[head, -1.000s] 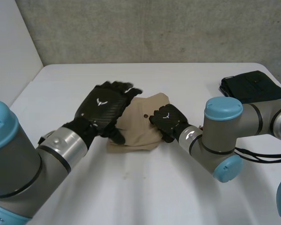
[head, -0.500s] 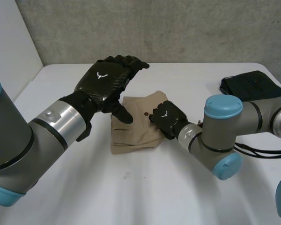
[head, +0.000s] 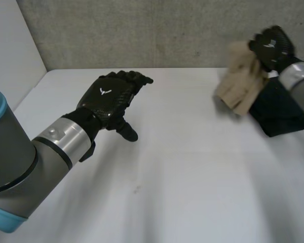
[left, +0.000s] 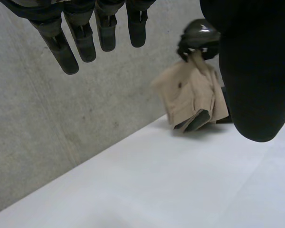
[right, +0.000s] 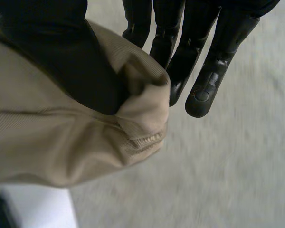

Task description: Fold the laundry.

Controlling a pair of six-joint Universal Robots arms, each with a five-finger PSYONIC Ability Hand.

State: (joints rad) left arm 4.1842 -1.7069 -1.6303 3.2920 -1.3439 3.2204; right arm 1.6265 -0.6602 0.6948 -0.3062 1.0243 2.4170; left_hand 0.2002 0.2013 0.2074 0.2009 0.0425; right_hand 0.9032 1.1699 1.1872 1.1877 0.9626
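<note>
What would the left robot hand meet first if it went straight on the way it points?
Probably the grey concrete wall behind the table; the left robot hand points past the tan garment, though depth is unclear.

Tan cloth [head: 240,83] and black pile [head: 281,111] upper right, white table [head: 192,167], mottled grey wall [head: 142,30], black left hand [head: 109,98], black right hand [head: 271,45].

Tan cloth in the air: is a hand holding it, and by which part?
Yes. The right hand pinches the tan cloth by its bunched top edge, thumb against fingers; the rest hangs below. The left hand is open, holding nothing.
</note>
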